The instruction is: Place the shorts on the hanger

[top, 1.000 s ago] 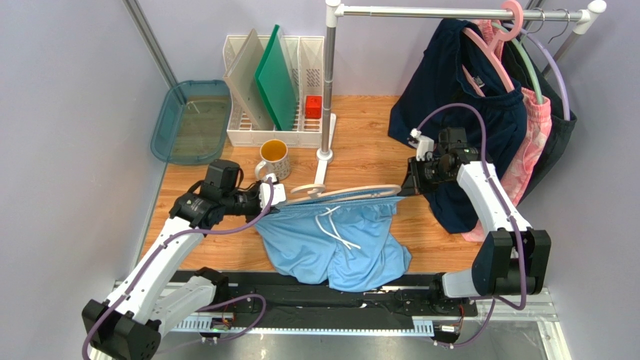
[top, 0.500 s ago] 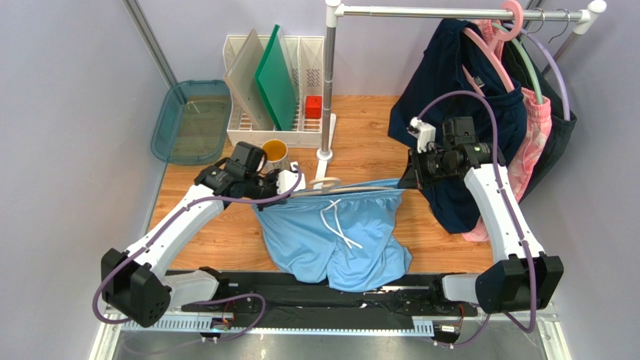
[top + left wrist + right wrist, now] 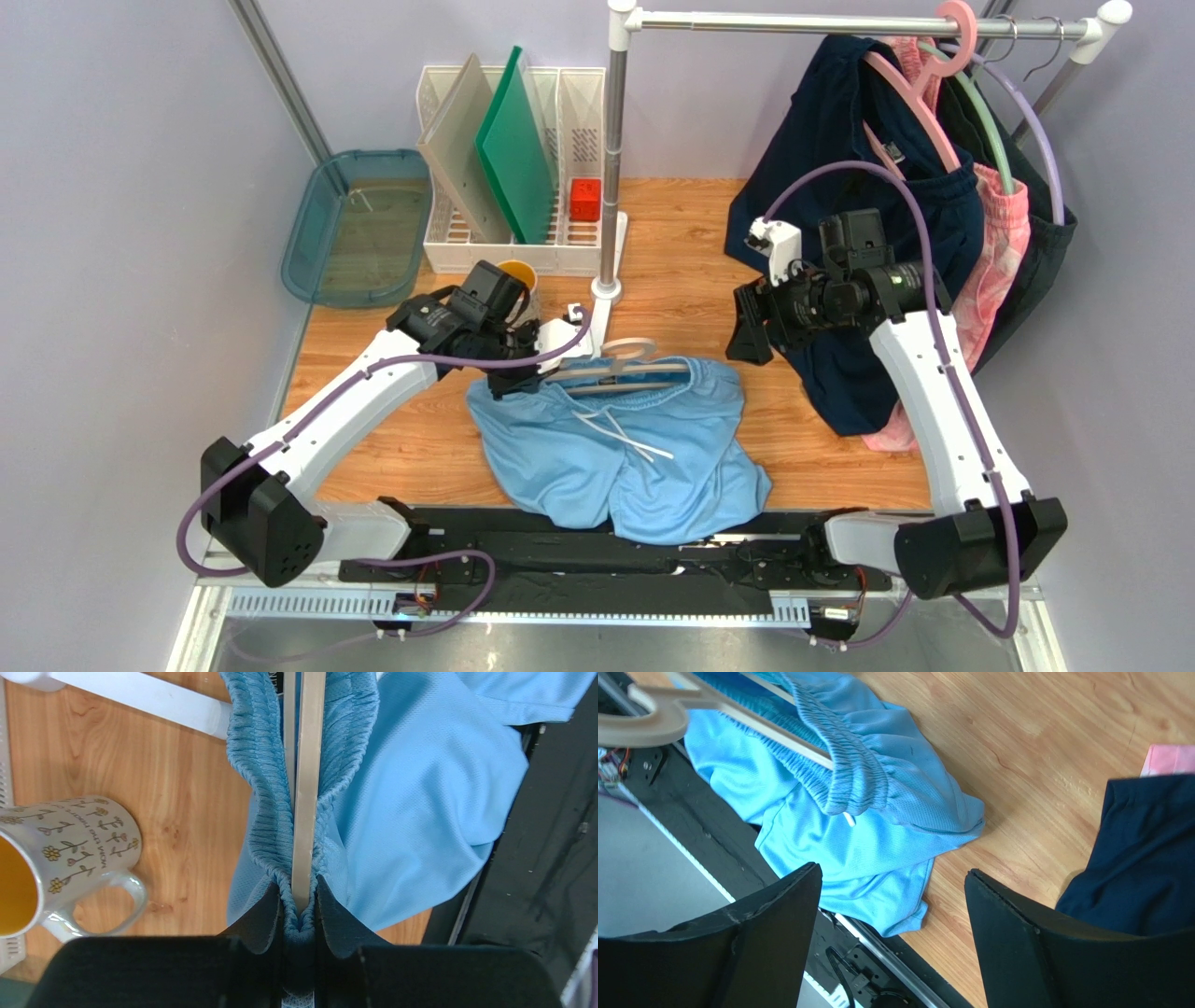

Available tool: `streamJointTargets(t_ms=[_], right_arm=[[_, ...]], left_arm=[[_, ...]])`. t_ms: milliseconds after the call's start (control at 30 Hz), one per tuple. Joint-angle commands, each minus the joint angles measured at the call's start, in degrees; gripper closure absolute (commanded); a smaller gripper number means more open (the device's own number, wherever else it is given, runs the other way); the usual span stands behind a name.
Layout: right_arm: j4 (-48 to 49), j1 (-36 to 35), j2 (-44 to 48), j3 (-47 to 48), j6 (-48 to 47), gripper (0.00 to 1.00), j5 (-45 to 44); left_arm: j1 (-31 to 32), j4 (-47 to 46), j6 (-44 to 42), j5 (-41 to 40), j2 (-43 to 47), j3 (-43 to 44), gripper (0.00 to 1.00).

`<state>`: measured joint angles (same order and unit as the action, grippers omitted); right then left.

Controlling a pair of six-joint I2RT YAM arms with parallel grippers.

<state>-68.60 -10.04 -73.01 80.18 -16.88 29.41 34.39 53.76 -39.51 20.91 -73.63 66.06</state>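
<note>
The sky-blue shorts [image 3: 617, 451] lie bunched on the wooden table, white drawstring on top. The cream hanger [image 3: 619, 370] runs along their gathered waistband, its bar inside the waistband [image 3: 307, 791]. My left gripper [image 3: 556, 350] is shut at the left end of the waistband. In the left wrist view its jaws [image 3: 300, 904] pinch the elastic fabric [image 3: 265, 777] with the hanger bar's end between them. My right gripper [image 3: 744, 336] hangs open above the table, right of the shorts [image 3: 878, 812], with nothing between its fingers [image 3: 892, 873]. The hanger's looped end [image 3: 654, 722] shows at upper left there.
A flowered mug [image 3: 63, 850] stands just behind my left gripper. Behind are a white dish rack [image 3: 512, 210], a teal tray [image 3: 358, 224] and the clothes rail's pole [image 3: 613, 154]. A navy garment [image 3: 870, 182] and a pink one [image 3: 996, 266] hang close behind my right arm.
My right gripper has opened, let go of the waistband's right end and drawn back. That end dropped and the shorts slackened. My left gripper moved right and toward the back, still gripping.
</note>
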Motion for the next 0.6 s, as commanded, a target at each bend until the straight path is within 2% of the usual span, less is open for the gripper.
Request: streamJointTargets(t_ms=[0,100,267,367,400,567], right_arm=[[1.96,-0.06,6.29,0.16,-8.15,0.21,7.49],[5.38,-1.11,10.06,-0.9,-12.55,0.23,16.44],[15.93,-7.79,16.84,-5.12,-14.41,0.29,19.54],[22.44,-14.02,17.82,-7.4,-14.49,0.3,16.57],[22.89,-17.17,17.47,-7.58,-16.15,0.3,15.25],[20.61,-21.68,14.4,-9.16,-22.39,0.35,7.17]], left_arm=[[-0.03,1.61,2.77,6.15,3.14,4.51,1.0],[-0.03,3.46,2.15,10.46,3.84,6.79,1.0],[-0.03,6.62,1.1,12.84,3.32,10.92,1.0],[-0.03,8.03,1.27,14.6,3.05,13.03,1.0],[-0.03,8.2,1.36,14.95,3.05,13.47,1.0],[-0.03,9.44,1.8,16.53,3.57,15.76,1.0]])
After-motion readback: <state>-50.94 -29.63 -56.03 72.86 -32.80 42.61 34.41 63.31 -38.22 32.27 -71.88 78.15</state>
